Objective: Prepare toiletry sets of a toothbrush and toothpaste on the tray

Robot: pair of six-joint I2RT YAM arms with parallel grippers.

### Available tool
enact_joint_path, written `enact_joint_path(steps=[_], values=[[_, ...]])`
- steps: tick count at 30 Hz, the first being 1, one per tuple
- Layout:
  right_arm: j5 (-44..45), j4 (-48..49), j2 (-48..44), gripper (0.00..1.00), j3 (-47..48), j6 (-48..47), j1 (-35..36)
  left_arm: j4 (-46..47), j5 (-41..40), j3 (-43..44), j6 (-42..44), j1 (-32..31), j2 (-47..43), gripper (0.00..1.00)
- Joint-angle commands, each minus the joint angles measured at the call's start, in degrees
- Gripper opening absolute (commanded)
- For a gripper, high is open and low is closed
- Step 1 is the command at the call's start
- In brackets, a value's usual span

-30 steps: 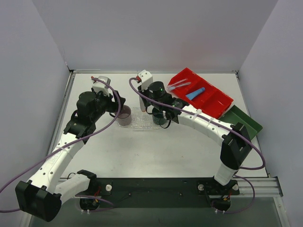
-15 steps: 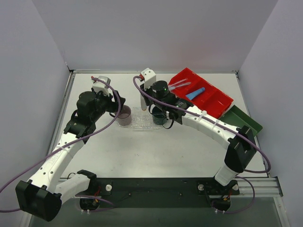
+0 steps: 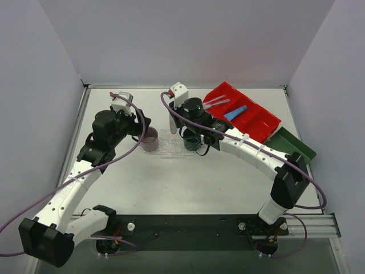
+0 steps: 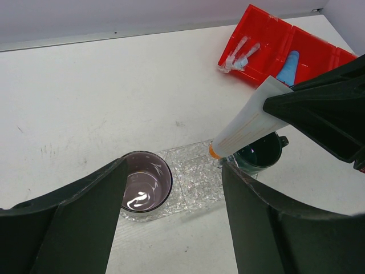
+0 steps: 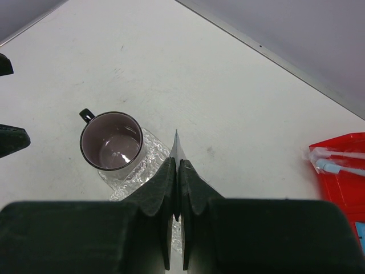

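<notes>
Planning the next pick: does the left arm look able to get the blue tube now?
Probably not: the right gripper, shut on the white tube, stands between the open left gripper and the blue tube in the red bin.

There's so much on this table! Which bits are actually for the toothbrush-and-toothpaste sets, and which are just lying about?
For the job:
- clear tray
- white tube, gripped by the right gripper
- blue tube and wrapped toothbrushes, both in the red bin
- mauve cup
- dark green mug

Just lying about:
- dark green tray
</notes>
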Motion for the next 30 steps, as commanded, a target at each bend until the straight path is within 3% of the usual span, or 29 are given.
enact_joint_path(steps=[1, 30], values=[[0.7, 3.4, 0.3, 0.0, 0.5, 1.0, -0.1, 1.2, 0.6, 0.9, 0.0, 0.4, -0.2, 0.77], [0.8, 5.3, 1.8, 0.0, -1.8, 0.9, -0.7, 1.2, 0.9, 1.0, -0.1, 0.6, -0.1, 0.77]])
